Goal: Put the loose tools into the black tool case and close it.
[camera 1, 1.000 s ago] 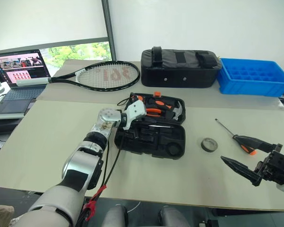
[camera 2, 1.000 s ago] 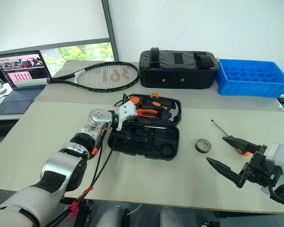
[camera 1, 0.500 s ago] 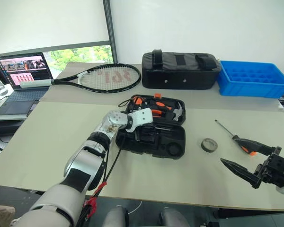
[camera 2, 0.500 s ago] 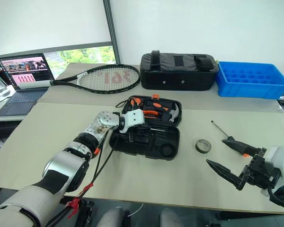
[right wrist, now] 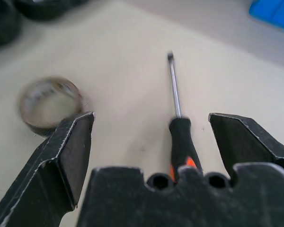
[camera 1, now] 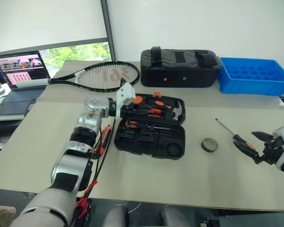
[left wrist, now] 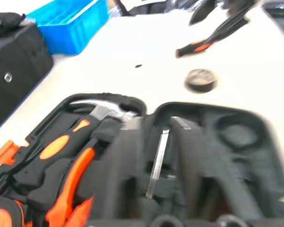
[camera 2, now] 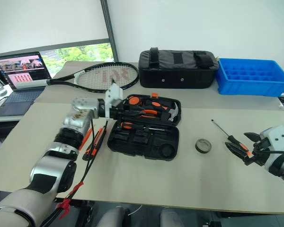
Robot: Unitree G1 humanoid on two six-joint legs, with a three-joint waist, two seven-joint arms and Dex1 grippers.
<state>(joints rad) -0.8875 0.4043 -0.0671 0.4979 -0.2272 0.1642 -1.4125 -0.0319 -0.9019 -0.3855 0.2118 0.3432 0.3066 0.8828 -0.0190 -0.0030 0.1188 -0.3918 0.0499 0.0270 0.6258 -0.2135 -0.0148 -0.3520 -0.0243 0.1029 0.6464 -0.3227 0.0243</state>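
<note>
Right wrist view: my right gripper [right wrist: 149,142] spread wide, straddling screwdriver [right wrist: 181,137] handle right of tool case [camera 1: 151,127]. Pickup step; next: descend, pinch. My left gripper [camera 1: 124,97]: slightly open, still opening.

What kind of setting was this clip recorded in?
Probably an office or lab set up for robot trials, not a workshop: a plain beige table by a window, an open laptop at its edge, and staged props such as a tennis racket and blue compartment tray.
</note>
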